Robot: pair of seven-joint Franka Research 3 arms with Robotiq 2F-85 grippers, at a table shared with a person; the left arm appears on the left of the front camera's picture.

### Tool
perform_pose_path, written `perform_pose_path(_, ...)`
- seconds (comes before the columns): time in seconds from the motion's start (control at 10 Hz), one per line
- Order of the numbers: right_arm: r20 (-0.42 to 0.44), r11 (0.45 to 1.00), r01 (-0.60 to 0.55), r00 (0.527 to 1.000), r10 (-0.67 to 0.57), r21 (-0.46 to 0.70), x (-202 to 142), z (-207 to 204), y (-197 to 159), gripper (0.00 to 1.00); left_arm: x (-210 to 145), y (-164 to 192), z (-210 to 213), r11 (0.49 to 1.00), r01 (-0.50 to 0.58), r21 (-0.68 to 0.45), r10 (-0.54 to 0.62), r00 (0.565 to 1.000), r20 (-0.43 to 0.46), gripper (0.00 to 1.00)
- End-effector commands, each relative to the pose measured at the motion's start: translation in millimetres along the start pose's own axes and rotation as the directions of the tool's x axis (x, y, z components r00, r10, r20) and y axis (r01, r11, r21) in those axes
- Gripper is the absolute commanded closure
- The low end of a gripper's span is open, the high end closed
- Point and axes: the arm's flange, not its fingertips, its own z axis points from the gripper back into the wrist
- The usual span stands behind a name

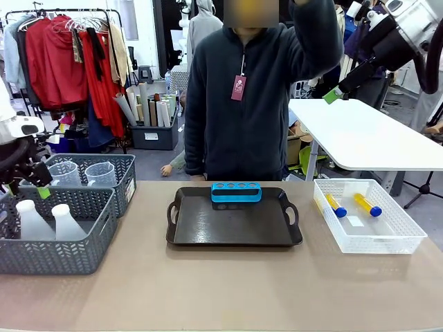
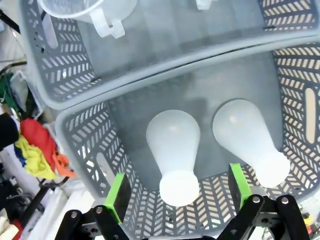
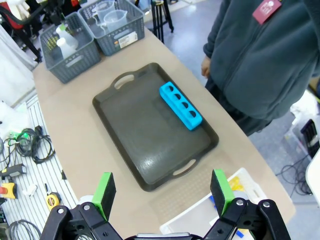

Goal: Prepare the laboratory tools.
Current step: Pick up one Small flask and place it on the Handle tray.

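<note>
The left pincer [image 2: 178,192] hung open over the lower-centre flask [image 2: 172,137]; descending off-centre, it might topple the neighbouring flask [image 2: 242,132]. The right pincer [image 3: 162,189] gaped too.

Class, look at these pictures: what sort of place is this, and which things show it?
Probably a robotics test workshop, not a real laboratory: a white robot arm at a beige table, a rack of red clothes behind, and loose cables lying beside the table.
</note>
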Motion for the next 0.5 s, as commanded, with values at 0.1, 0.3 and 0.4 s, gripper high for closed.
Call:
perform_pose_path(0.1,0.002,1.000,-0.004,1.000,0.004,0.000,0.4,1.8,0.7,0.00,0.9,8.6,-6.3,0.994,-0.078,0.075,0.080,0.996,-0.027,0.00)
perform_pose_path(0.3,0.002,1.000,-0.004,1.000,0.004,0.000,0.4,1.8,0.7,0.00,-9.9,14.1,-10.2,0.991,-0.115,0.063,0.117,0.992,-0.037,0.00)
perform_pose_path(0.4,0.002,1.000,-0.004,1.000,0.004,0.000,0.4,1.8,0.7,0.00,-13.1,16.7,-13.5,0.991,-0.123,0.051,0.125,0.991,-0.041,0.00)
